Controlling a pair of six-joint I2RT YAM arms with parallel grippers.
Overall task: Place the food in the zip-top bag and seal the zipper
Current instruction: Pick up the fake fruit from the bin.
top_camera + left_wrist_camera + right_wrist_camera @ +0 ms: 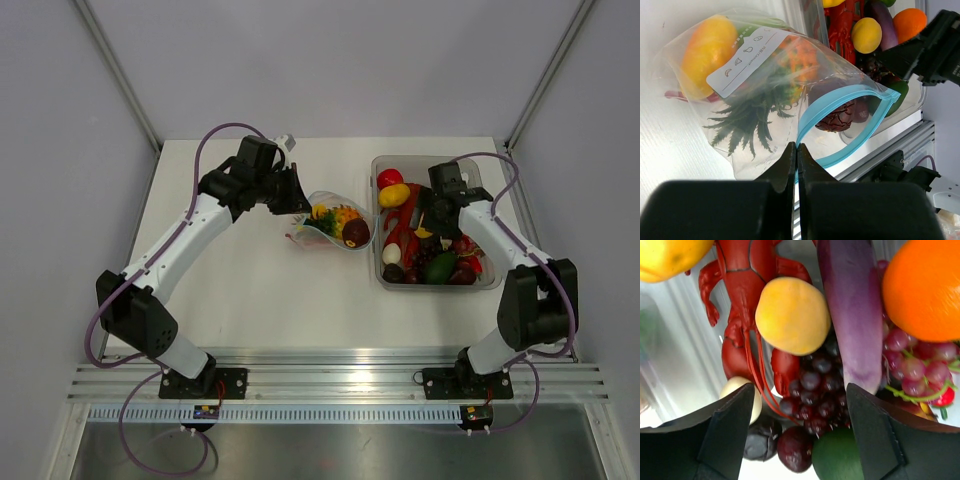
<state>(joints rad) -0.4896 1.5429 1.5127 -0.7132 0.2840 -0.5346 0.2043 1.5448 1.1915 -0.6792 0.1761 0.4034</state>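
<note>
My right claw (799, 407) is spread wide and pinching nothing, hanging just above the food (437, 268) heaped in the clear tub (378, 272). Straight ahead of its gap in the wrist view sits a round yellow fruit (792, 315), with no long axis to line up on. Beside it, a purple aubergine (852, 305) lies lengthwise along my approach with its tip towards the claw, so the jaws already span its narrow way. Dark grapes (815, 385) lie directly beneath. The right arm is plainly the nearer one to all of this. My left claw (797, 162) is pressed together on the edge of the zip-top bag (750, 95), right by one end of the zipper (840, 94), and the mouth gapes open. The bag rests on the worktop (250, 290) just left of the tub, already part filled. Its long axis runs across towards the tub and its mouth points at it, so I judge the carry to be a short sideways move to the left.
</note>
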